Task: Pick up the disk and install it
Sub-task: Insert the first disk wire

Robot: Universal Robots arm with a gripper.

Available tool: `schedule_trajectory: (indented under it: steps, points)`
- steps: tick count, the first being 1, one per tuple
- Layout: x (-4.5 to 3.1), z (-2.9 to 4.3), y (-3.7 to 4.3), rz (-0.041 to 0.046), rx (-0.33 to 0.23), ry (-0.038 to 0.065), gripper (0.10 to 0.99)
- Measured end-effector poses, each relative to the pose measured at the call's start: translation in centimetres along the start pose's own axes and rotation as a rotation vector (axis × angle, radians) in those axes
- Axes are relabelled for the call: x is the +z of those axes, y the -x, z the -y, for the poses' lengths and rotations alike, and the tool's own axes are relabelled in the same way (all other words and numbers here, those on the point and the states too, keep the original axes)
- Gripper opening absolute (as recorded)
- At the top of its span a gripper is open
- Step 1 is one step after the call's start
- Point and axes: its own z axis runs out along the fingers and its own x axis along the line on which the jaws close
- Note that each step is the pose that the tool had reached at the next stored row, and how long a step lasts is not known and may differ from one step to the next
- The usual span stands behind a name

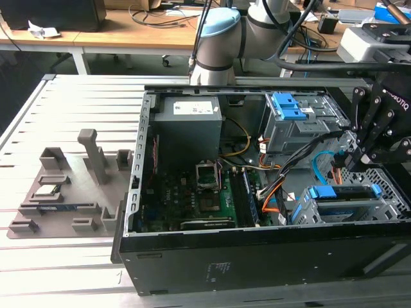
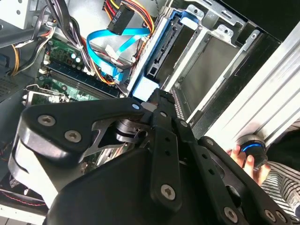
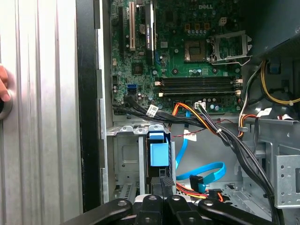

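Where seen from outside, disk [image 1: 340, 192] seated on edge in drive cage [image 1: 385, 208], long axis along the case wall, directly beneath claw [image 1: 359, 151]. First wrist view: blue rail end just ahead of claw [image 3: 161, 194]; fingers closed.

In the second wrist view, the black metal gripper linkage [image 2: 154, 187] is covering most of the green motherboard [image 2: 61, 70], and a person's hand [image 2: 248, 161] is in view at the right. The fingertips are closed.
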Motion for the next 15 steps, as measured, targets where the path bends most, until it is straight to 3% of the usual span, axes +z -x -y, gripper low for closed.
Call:
schedule_trajectory:
  steps: [3,7,11,13,15]
  points:
    - [-0.01,0.41,0.21,-0.0009,0.000,0.000,0.106]
    - [-0.04,1.36,1.20,-0.0052,0.000,0.000,0.106]
    - [-0.02,2.31,2.78,-0.0131,-0.001,0.000,0.106]
    - [0.49,2.59,3.60,-0.0228,0.000,-0.001,0.106]
    - [1.25,3.26,5.14,-0.0291,0.000,0.000,0.106]
